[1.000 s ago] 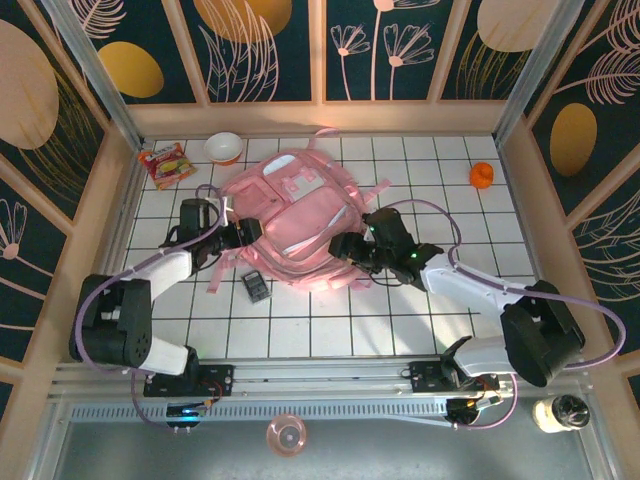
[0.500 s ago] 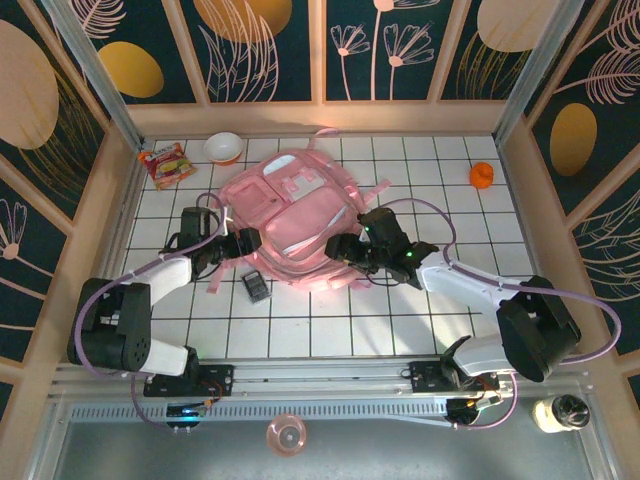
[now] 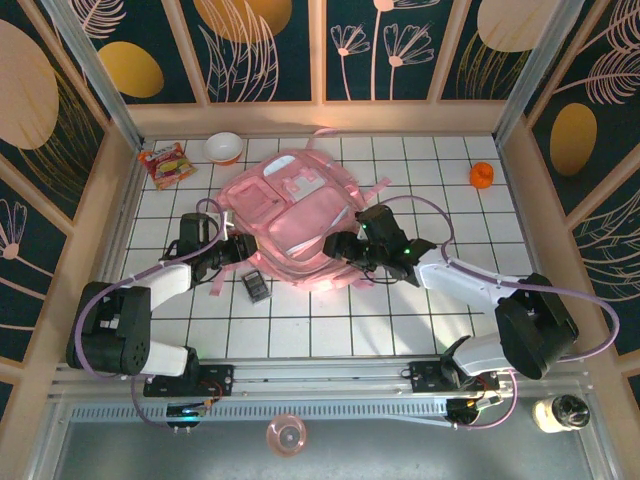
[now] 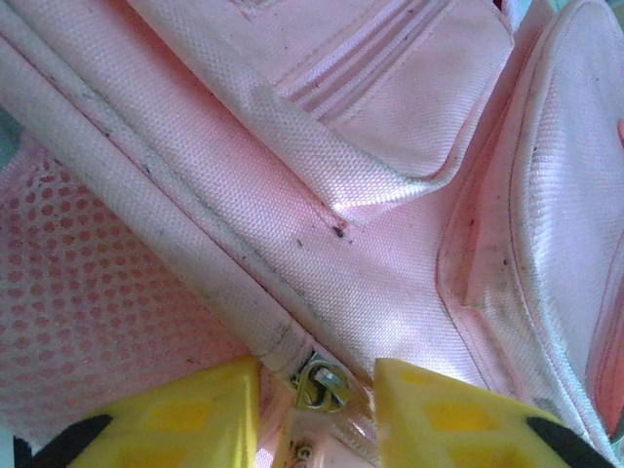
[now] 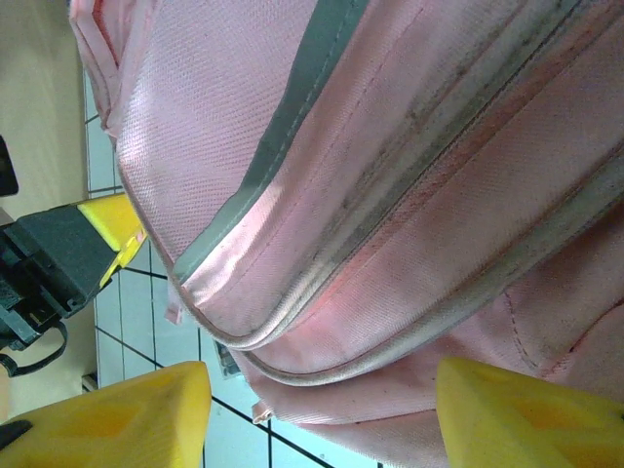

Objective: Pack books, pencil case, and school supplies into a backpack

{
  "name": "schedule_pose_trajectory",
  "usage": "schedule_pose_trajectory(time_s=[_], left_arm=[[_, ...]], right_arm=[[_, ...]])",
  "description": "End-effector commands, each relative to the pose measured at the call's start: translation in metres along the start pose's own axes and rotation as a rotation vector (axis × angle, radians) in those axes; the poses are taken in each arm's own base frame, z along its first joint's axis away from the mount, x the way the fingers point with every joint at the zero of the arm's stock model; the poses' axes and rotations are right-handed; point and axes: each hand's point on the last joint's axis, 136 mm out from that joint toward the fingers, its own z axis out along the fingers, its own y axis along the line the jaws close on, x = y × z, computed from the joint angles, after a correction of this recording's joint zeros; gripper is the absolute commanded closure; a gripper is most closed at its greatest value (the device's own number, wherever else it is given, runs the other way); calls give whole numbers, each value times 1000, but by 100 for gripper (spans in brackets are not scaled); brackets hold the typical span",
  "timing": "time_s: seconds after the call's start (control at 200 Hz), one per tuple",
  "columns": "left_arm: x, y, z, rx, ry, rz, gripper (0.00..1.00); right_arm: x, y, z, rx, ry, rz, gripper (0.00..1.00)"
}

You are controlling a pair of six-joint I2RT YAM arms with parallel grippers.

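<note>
1. The large soft pink fabric backpack (image 3: 300, 215) lies flat in the middle of the white tiled table (image 3: 400, 320), front pockets facing up.
2. Its long axis runs roughly from the near side to the far side. The carry loop points at the far wall and the bottom edge faces my bases.
3. Its pockets and pink mesh side pocket (image 4: 88, 292) give me no look inside, so I cannot tell what it holds.
4. My left gripper (image 4: 317, 369) sits at the backpack's near-left edge. Its yellow fingers are apart, with a small metal zipper pull (image 4: 324, 383) in the gap and touching neither.
5. My right gripper (image 5: 322, 375) sits at the near-right edge. Its yellow fingers stand wide apart around a bulge of the bottom seam, and tile shows beside the fabric, so nothing is clamped.
6. The small dark grey rectangular calculator (image 3: 256, 287) lies on the tiles just beside the near-left corner, its long axis roughly near to far.
7. At the far left, well apart from the backpack, lie a red-and-yellow snack packet (image 3: 163, 164) and a white bowl (image 3: 223, 147).
8. A small orange thing (image 3: 481, 176) sits far right.
</note>
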Motion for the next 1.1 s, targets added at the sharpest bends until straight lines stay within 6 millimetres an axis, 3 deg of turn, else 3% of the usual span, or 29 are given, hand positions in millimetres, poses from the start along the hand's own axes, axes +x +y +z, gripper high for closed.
schedule_pose_trajectory(time_s=[0.0,0.15,0.3,0.51,0.756,0.936,1.096], left_arm=[[-4,-7,-1,24,-14,17,72],[-8,-4,-4,-5,-29,22,84],[-9,-1,-9,-40,-41,37,92],[-9,4,-12,-78,-44,45,96],[-15,9,-17,-135,-43,73,98],[-12,3,-22,-133,-17,100,93],[-4,4,-20,-127,11,101,89]], right_arm=[[-3,6,0,4,-8,-24,38],[-1,-2,1,34,-8,22,38],[8,-20,3,93,3,176,38],[22,-10,18,20,34,266,41],[23,-12,43,22,51,290,59],[-1,7,49,-49,-2,277,81],[-16,20,43,-92,-25,259,90]])
